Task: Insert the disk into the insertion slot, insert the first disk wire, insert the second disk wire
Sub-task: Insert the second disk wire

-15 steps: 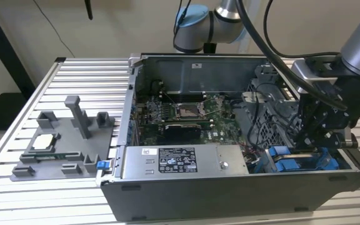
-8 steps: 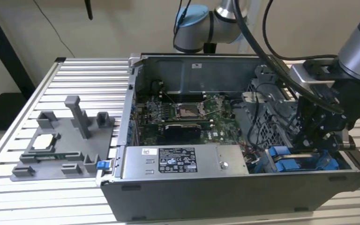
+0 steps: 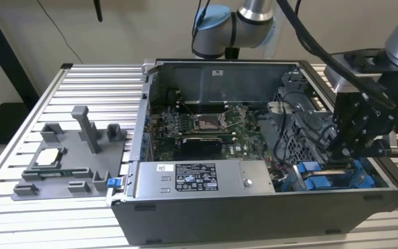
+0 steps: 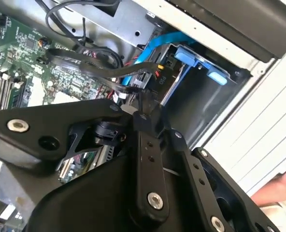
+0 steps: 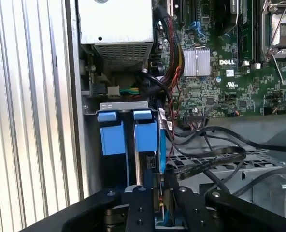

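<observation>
A: Where is the gripper (image 3: 356, 155) now?

B: In the exterior view it is low inside the open computer case (image 3: 254, 207), at the exterior view's right, near the front corner. It hangs just above the blue fittings of the insertion slot (image 3: 330, 176).

A: Is it holding something?

B: In the second wrist view the gripper (image 4: 142, 112) has its fingertips (image 4: 144, 117) close together, and they pinch a small black connector (image 4: 139, 79) at the end of a black wire (image 4: 85, 65). In the first wrist view the gripper (image 5: 158, 186) stands narrow over the bay.

A: And the disk?

B: The disk (image 5: 148, 166) sits already in the insertion slot (image 5: 123, 104), standing on its edge; its blue carrier tabs show in the first wrist view. A second blue carrier (image 5: 111, 137) is just beside it. In the second wrist view the disk (image 4: 179, 82) lies just beyond the connector, with a light blue cable (image 4: 155, 46) near it.

A: What else is in the scene?

B: The motherboard (image 3: 199, 129) lies in the middle of the case. On the ribbed table (image 3: 81, 83), at the exterior view's left, stands a grey fixture (image 3: 71, 161).
</observation>
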Available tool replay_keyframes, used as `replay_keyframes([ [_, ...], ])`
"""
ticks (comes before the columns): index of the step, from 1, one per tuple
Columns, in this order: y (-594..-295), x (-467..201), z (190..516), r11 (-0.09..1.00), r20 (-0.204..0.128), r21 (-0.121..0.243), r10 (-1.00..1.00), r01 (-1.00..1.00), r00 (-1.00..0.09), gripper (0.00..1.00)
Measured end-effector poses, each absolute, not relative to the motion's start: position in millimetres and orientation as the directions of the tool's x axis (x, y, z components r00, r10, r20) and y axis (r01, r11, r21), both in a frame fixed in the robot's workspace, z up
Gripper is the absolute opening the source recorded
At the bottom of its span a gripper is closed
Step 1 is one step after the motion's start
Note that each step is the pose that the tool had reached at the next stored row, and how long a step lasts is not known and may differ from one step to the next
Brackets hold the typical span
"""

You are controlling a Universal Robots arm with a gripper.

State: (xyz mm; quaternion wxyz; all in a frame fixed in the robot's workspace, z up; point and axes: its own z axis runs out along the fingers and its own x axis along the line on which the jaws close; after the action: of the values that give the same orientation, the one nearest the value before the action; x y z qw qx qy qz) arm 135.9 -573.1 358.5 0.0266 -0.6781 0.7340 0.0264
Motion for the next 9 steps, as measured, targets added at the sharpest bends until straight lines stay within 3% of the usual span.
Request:
replay_keyframes([
  [9,-573,136,384,0.081,-0.075,0.003,-0.994,-0.997,-0.081,1.0],
])
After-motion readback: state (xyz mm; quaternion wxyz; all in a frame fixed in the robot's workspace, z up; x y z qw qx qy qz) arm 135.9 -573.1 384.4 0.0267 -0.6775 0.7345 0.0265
